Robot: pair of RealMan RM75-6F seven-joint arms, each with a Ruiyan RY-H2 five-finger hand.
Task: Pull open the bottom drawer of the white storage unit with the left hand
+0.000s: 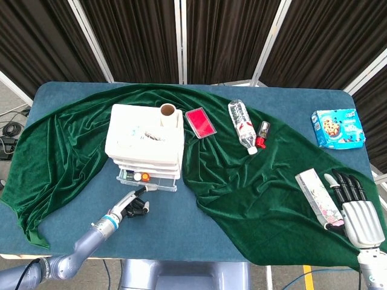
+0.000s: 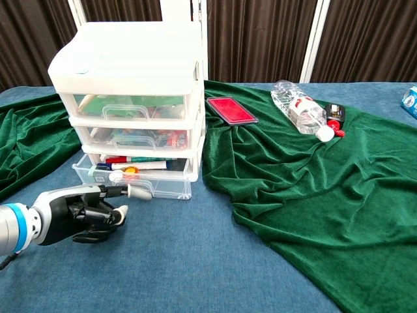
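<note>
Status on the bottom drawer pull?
Left hand hooks one finger on the clear bottom drawer of the white storage unit, drawer partly out. Right hand open, idle. Nothing in the way.

Silver arms — black-fingered robot hand (image 2: 85, 212).

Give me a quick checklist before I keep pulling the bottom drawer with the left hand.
1. Left hand on the handle: one extended finger reaches the front of the bottom drawer; whether it is hooked, cannot tell.
2. Drawer travel: partly out, contents visible from above; ok.
3. Upper two drawers of the white storage unit closed: ok.
4. Unit standing square on the table, not tipping: ok.
5. Pull path in front of the drawer: bare blue surface, green cloth lies off to the side; ok.
6. Right hand away from the unit, resting open by the long box: ok.
</note>
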